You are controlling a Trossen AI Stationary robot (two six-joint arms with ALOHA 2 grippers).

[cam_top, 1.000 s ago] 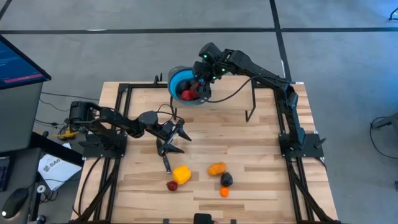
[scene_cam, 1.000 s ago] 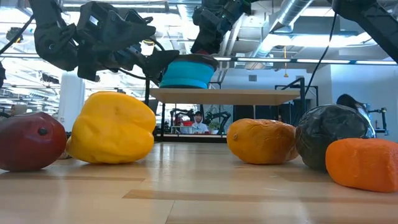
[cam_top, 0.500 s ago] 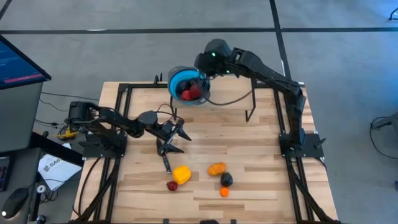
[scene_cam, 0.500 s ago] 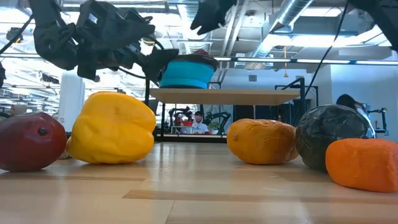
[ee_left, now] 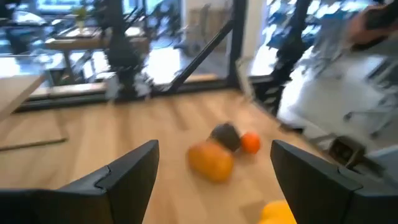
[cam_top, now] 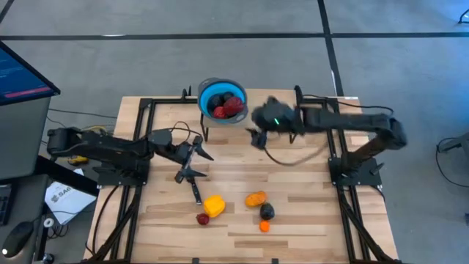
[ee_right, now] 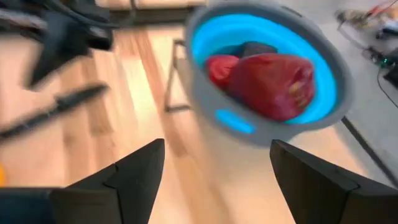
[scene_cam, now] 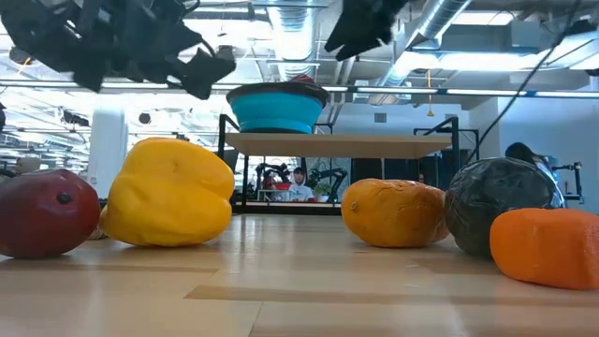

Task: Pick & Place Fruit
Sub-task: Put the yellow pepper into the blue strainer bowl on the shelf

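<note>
High view. Bench (cam_top: 308, 213): pale wood with a black frame. Blue bowl (cam_top: 222, 102) at the far edge on a raised stand, holding red fruit (cam_top: 231, 107) and a dark piece beside it. On the near part of the bench lie a yellow fruit (cam_top: 213, 205), a small red fruit (cam_top: 202, 218) touching it, an orange fruit (cam_top: 255, 199), a black fruit (cam_top: 267, 211) and a small orange piece (cam_top: 264, 226). A black-handled knife (cam_top: 196, 191) lies just beside my left gripper (cam_top: 189, 161), whose jaws are spread and empty. My right gripper (cam_top: 256, 136) hangs near the bowl, blurred.

Low view. Near row, in order: red fruit (scene_cam: 45, 213), yellow fruit (scene_cam: 169, 192), orange fruit (scene_cam: 394, 212), black fruit (scene_cam: 497, 204), small orange piece (scene_cam: 546, 245). The bowl (scene_cam: 276, 108) sits on its shelf behind.

Left wrist view. My fingers (ee_left: 127, 177) stand wide apart, nothing between them. Orange fruit (ee_left: 210, 161), black fruit (ee_left: 226, 135) and small orange piece (ee_left: 250, 142) lie ahead on the bench.

Right wrist view. My fingers (ee_right: 134, 168) are spread, holding nothing. The bowl (ee_right: 264, 130) is ahead, with red fruit (ee_right: 272, 84) inside. The knife (ee_right: 53, 112) lies on the bench beyond.
</note>
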